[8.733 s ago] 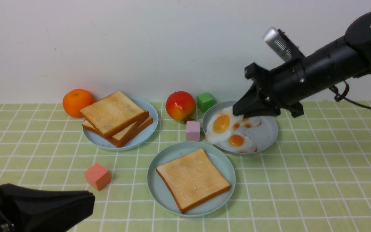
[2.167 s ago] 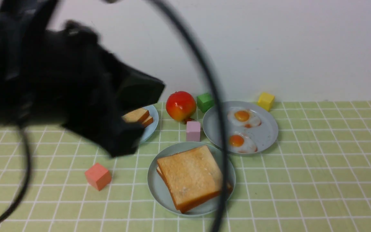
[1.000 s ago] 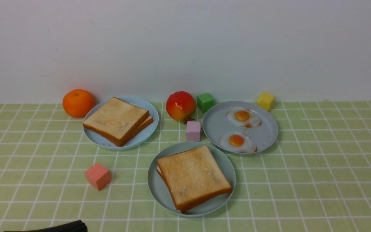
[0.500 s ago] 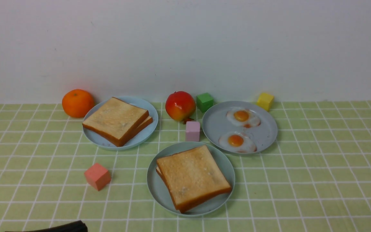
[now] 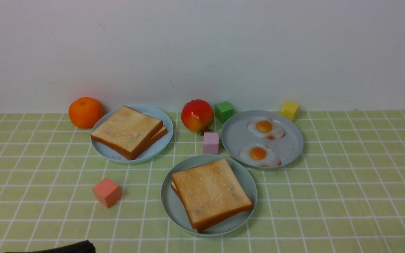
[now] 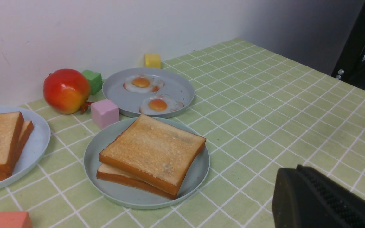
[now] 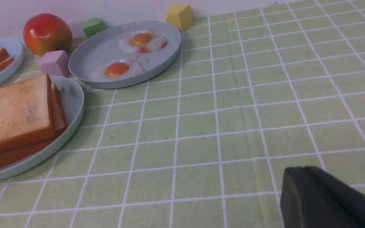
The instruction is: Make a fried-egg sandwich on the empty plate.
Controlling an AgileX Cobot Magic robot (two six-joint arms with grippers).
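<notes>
The fried-egg sandwich (image 5: 211, 193) lies on the teal plate (image 5: 169, 207) at the front centre, as two stacked toast slices; the egg between them does not show. It also shows in the left wrist view (image 6: 152, 152) and the right wrist view (image 7: 14, 117). My left gripper (image 6: 296, 172) is shut and empty, high over the cloth, well away from the plate; only a sliver of it (image 5: 88, 246) shows at the front view's bottom left. My right gripper (image 7: 299, 171) is shut and empty, over bare cloth to the right of the plate.
A sky-blue plate (image 5: 160, 147) at back left holds two toast slices (image 5: 127, 131). A greyer plate (image 5: 287, 147) at back right holds two fried eggs (image 5: 258, 154). An orange (image 5: 84, 112), a red fruit (image 5: 197, 115) and green (image 5: 224, 111), yellow (image 5: 290, 110), pink (image 5: 211, 142) and coral (image 5: 107, 192) cubes lie around.
The right gripper, which held an egg over the grey plate, has left the front view. A second toast slice now tops the teal plate. Nothing has moved in the last second.
</notes>
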